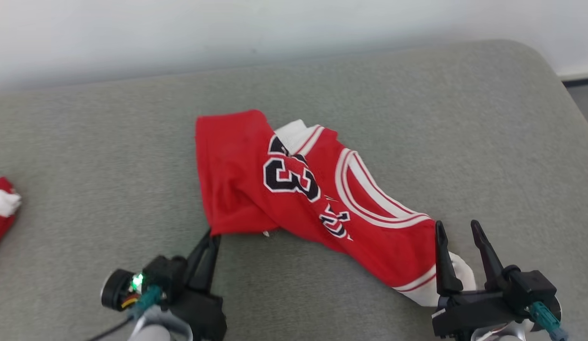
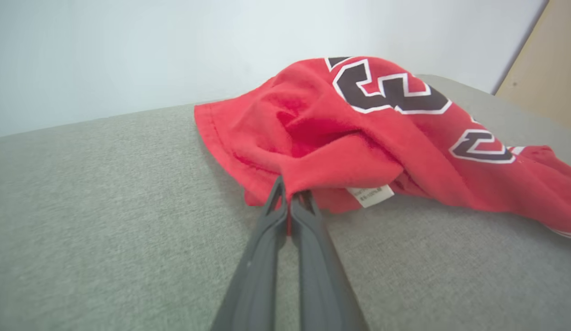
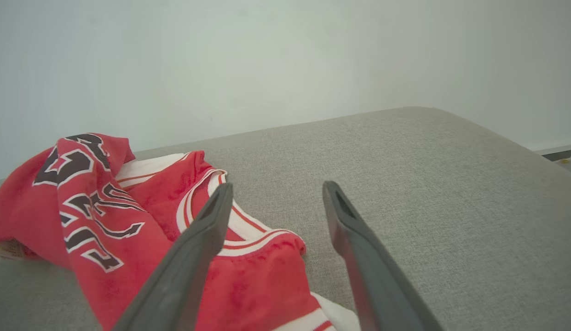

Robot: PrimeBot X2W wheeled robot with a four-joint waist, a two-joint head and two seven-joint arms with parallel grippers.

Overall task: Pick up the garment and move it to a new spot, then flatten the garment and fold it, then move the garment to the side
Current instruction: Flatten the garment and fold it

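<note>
The garment (image 1: 298, 189) is a red sleeveless jersey with white trim and black numbers, lying crumpled across the middle of the grey cushioned surface (image 1: 393, 104). My left gripper (image 1: 212, 234) is shut on the garment's near left corner; the left wrist view has the red hem (image 2: 248, 184) pinched between the closed fingers (image 2: 290, 202), with a white label (image 2: 370, 195) beside them. My right gripper (image 1: 457, 227) stands open over the garment's near right end, its left finger (image 3: 207, 230) above the red cloth (image 3: 106, 220) and its right finger over bare cushion.
Another red and white cloth (image 1: 2, 208) lies at the far left edge of the surface. A pale wall (image 1: 227, 28) runs behind the cushion. The cushion's rounded right corner (image 1: 549, 66) drops off to a dark floor strip.
</note>
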